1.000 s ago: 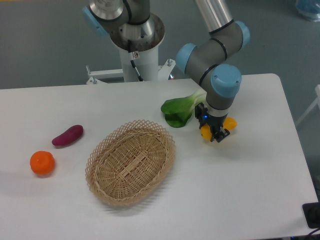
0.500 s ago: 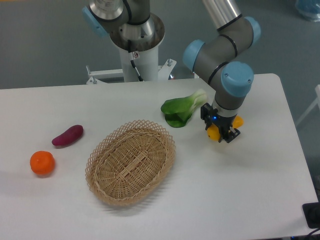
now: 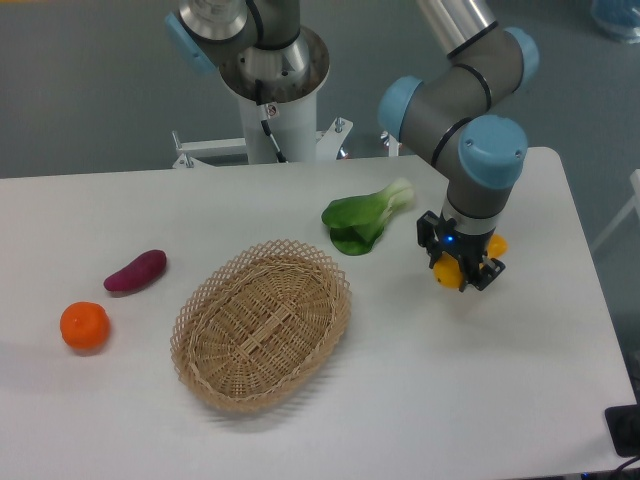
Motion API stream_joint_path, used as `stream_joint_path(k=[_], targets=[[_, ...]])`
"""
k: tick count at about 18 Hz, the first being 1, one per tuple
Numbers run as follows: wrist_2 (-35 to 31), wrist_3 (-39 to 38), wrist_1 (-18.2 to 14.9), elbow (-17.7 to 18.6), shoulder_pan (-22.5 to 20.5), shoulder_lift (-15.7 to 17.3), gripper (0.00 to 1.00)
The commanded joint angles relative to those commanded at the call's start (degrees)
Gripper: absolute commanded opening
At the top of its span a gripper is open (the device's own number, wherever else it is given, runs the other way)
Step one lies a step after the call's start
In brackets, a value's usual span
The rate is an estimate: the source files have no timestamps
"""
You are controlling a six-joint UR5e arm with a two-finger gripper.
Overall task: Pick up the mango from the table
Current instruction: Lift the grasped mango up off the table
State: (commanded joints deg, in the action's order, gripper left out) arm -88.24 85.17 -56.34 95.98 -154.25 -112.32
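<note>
The mango (image 3: 447, 270) is a yellow-orange fruit, mostly hidden by the gripper (image 3: 463, 275); only its two ends show, one below the fingers and one at the right by the wrist. The gripper is shut on it, at the right side of the white table (image 3: 500, 400). Whether the mango touches the tabletop cannot be told from this view.
A green leafy vegetable (image 3: 362, 220) lies just left of the gripper. A wicker basket (image 3: 262, 322) sits mid-table. A purple sweet potato (image 3: 136, 270) and a round orange (image 3: 84, 325) lie at the left. The robot base (image 3: 270, 70) stands behind the table's far edge.
The gripper has carried the mango to the right, away from the leafy vegetable, over both steps. The other objects have not moved.
</note>
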Motion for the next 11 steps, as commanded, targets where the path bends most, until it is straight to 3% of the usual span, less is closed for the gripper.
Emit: stream_joint_path(k=[5,11], targets=[[0.1,-2.9,0.3,-0.4,0.0,-0.2,0.52],[0.1,-3.9,0.7,-4.3,0.3,-2.1,0.55]])
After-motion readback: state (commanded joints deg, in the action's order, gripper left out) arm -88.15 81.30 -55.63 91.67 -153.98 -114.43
